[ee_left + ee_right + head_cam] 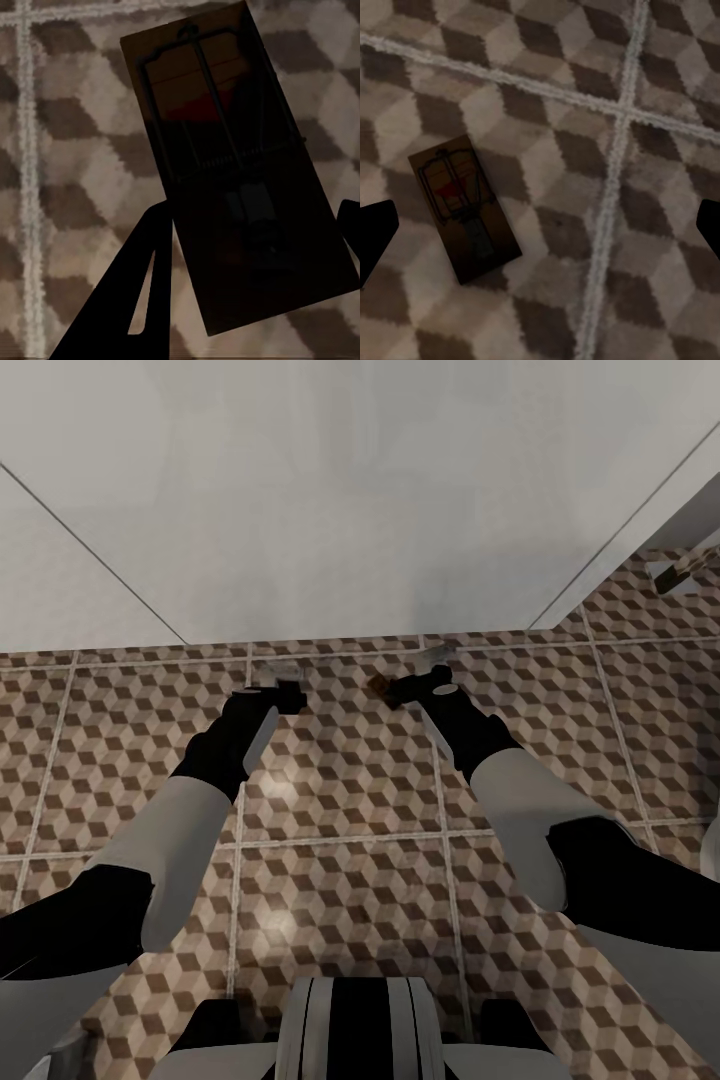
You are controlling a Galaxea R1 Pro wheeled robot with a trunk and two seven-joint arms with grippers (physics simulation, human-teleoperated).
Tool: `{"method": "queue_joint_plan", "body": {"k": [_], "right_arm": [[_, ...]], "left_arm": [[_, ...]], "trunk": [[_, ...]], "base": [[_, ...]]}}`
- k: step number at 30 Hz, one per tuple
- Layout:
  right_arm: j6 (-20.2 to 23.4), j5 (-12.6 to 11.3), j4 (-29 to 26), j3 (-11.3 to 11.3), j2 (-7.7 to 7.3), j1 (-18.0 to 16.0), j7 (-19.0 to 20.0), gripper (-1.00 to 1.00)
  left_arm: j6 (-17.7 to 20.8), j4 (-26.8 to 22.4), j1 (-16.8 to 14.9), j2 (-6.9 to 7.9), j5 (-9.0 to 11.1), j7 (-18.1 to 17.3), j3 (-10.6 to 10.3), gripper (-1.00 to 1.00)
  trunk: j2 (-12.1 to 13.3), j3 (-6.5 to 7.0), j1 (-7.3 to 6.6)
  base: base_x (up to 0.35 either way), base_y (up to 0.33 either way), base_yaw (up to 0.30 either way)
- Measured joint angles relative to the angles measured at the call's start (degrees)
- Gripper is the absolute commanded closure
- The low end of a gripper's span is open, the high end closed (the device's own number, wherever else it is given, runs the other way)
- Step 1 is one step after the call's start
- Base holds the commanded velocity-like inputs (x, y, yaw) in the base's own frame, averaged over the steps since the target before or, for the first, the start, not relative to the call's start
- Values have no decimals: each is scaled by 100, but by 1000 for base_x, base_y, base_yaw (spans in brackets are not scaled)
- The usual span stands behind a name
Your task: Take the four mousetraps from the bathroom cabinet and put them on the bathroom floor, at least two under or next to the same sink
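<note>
left arm: the black left gripper [247, 247] is clamped on a flat tan wooden mousetrap [232, 172] with dark wire parts and a red spot, holding it by its darker end just over the tiles

right arm: black right gripper [540, 229] has its fingers spread wide, nothing between them, hanging above the floor

loose trap: a second small wooden mousetrap with a red spot [463, 208] lies flat on the tiles by itself, right near the right gripper's tip in the head view

floor: big square tiles in a brown, beige and white cube pattern [340, 800] with pale grout lines

ahead: plain white wall or panel [330, 490] rising straight from the tile edge
</note>
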Motion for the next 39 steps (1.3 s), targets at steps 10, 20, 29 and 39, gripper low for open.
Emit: {"method": "queue_joint_plan", "body": {"k": [10,20,29,39], "right_arm": [[-8,3,-10,0,0,0,57,-100],[-243,-1,-13,8,0,0,61,-100],[-251,-1,-12,9,0,0,62,-100],[-251,-1,-12,9,0,0,62,-100]], "left_arm": [[-6,246,0,-3,1,0,25,100],[-18,491,0,1,0,2,48,100],[-18,562,0,4,0,3,49,100],[-27,649,0,5,-8,8,50,100]], "trunk": [[0,0,0],[0,0,0],[0,0,0],[0,0,0]], "base": [[0,0,0],[0,0,0],[0,0,0],[0,0,0]]}}
